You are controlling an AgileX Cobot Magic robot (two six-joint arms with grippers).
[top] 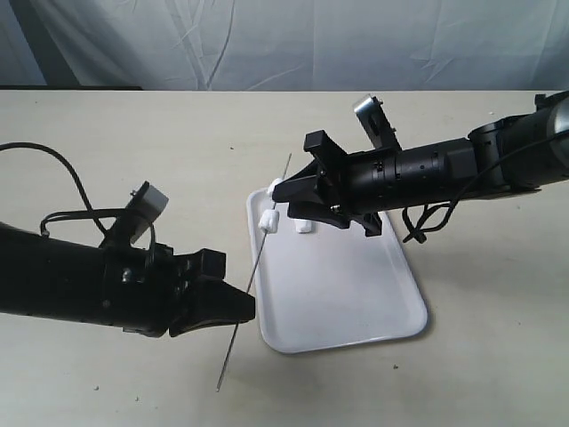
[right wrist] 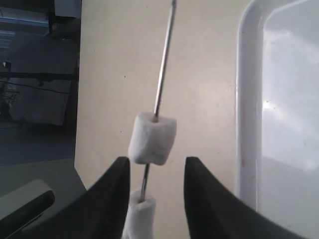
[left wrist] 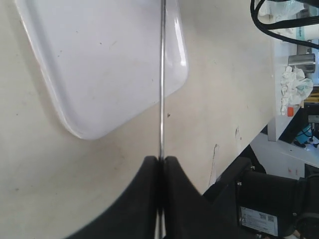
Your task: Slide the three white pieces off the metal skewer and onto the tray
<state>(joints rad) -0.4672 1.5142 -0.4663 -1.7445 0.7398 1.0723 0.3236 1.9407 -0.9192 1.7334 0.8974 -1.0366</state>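
My left gripper (top: 242, 305) is shut on the metal skewer (top: 258, 258), which slants up over the tray's left edge; the left wrist view shows the rod (left wrist: 162, 74) clamped between the closed fingers (left wrist: 161, 158). Two white pieces (top: 268, 220) (top: 274, 187) sit on the skewer. My right gripper (top: 280, 191) is open around the rod there. In the right wrist view one piece (right wrist: 152, 138) is just past the fingertips and the other (right wrist: 139, 216) lies between the fingers (right wrist: 157, 162). A third piece (top: 305, 228) lies on the white tray (top: 356, 302).
The tray's rim (right wrist: 246, 99) runs close beside the right gripper, and its near corner (left wrist: 84, 132) lies ahead of the left gripper. Cables (top: 427, 218) hang under the right arm. Beyond the table edge stands dark equipment (left wrist: 279, 199).
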